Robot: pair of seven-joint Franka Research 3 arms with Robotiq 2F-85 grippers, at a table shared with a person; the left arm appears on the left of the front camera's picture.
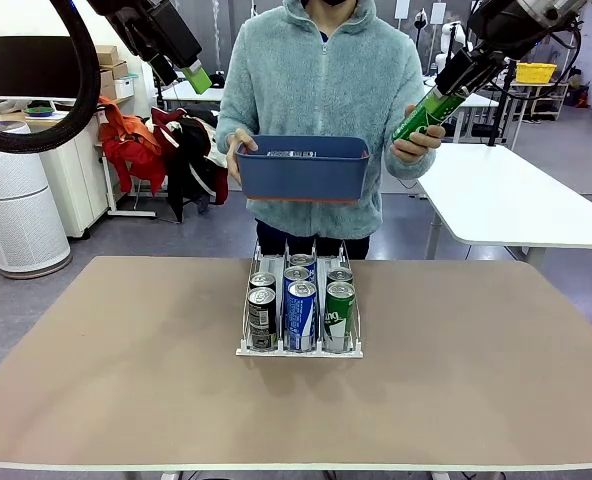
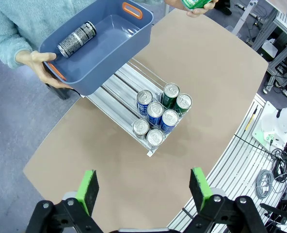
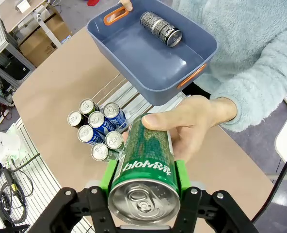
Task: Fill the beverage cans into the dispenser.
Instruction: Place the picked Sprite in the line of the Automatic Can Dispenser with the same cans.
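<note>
The white dispenser (image 1: 244, 350) sits mid-table with several beverage cans in its three lanes: black (image 1: 262, 318), blue-and-white (image 1: 301, 313) and green (image 1: 339, 313). High at the right, my right gripper (image 3: 144, 177) is shut on a green can (image 3: 146, 153). The person's hand (image 3: 194, 121) also grips that can's far end. My left gripper (image 2: 143, 189) hangs open and empty high above the table's left side, and is also in the front view (image 1: 198, 78). The person's other hand holds a blue tub (image 1: 301, 168) above the dispenser, with one black can (image 2: 76, 40) lying in it.
The person stands at the far edge of the table, right behind the dispenser's bare rear lanes (image 2: 121, 90). Wide bare tabletop (image 1: 116, 360) lies on both sides of the dispenser. A second table (image 1: 516, 200) stands behind at the right.
</note>
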